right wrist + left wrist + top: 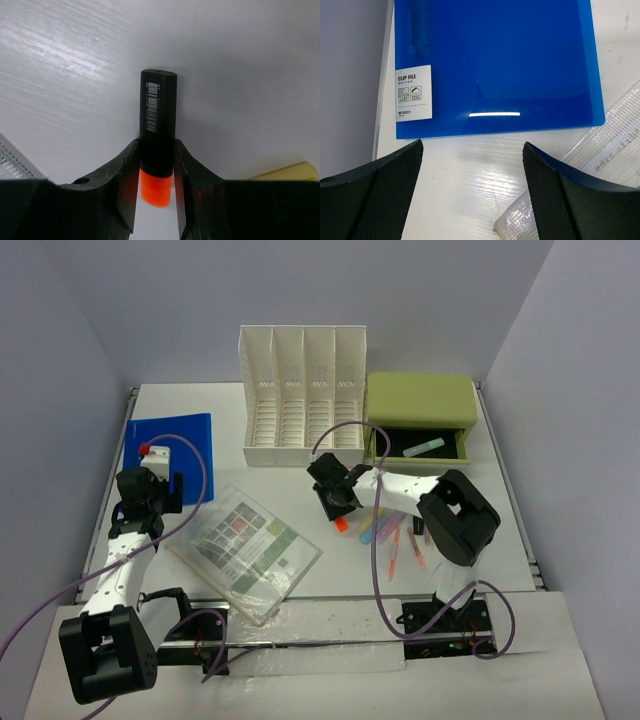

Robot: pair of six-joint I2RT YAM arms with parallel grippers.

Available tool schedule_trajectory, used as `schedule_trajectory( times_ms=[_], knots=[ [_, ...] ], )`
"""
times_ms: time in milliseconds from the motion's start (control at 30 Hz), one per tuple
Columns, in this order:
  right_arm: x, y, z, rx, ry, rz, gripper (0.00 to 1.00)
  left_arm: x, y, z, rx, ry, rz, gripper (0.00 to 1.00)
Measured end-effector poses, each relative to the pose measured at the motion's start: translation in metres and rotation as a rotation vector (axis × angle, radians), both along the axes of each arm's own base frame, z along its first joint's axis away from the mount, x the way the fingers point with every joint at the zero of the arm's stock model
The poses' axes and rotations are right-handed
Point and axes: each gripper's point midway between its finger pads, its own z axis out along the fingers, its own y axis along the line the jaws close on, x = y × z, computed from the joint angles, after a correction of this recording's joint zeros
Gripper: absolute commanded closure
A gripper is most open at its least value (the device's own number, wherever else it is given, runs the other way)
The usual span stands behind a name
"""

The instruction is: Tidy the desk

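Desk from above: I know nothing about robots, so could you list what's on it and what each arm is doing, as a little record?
surface: white desk
back row: white file rack; green drawer box, drawer open
left side: blue folder; clear pouch holding a printed sheet
right side: loose pens
left arm: left end effector open, above the folder's near edge, holding nothing
right arm: right end effector closed on a black marker with an orange end
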Motion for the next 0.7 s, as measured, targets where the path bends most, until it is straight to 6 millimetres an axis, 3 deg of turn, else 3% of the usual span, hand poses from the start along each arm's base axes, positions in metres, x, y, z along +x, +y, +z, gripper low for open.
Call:
schedule_trajectory(
  times_ms=[100,200,233,300,367,433,500,533,600,700],
  knots=[
    [-0.004,0.010,0.005,0.015,0.005,0.029,1.00,0.000,0.000,-0.001,0.000,0.001,0.000,0.13],
    [-0.001,0.031,0.025,0.105,-0.032,0.062,1.00,-0.001,0.000,-0.001,0.000,0.002,0.001,0.13],
    [0.002,0.038,0.038,0.150,-0.062,0.066,1.00,-0.001,0.001,-0.001,0.000,0.002,0.002,0.13],
    [0.015,0.051,0.083,0.289,-0.165,0.041,1.00,-0.001,0.001,-0.001,0.001,0.003,0.004,0.13],
    [0.035,0.054,0.142,0.495,-0.285,-0.045,1.00,-0.001,0.001,-0.001,0.001,0.003,0.004,0.13],
    [0.060,0.033,0.202,0.706,-0.407,-0.183,1.00,-0.001,0.001,-0.001,0.002,0.003,0.005,0.13],
    [0.086,-0.006,0.244,0.885,-0.524,-0.347,1.00,-0.001,0.001,-0.001,0.002,0.003,0.006,0.13],
    [0.095,-0.028,0.251,0.934,-0.560,-0.429,1.00,-0.001,0.001,-0.001,0.002,0.003,0.007,0.13],
    [0.107,-0.067,0.246,0.979,-0.598,-0.589,1.00,-0.001,0.002,-0.001,0.002,0.003,0.007,0.13],
    [0.110,-0.095,0.211,0.963,-0.564,-0.765,1.00,-0.001,0.002,-0.001,0.002,0.003,0.008,0.13]
  ],
)
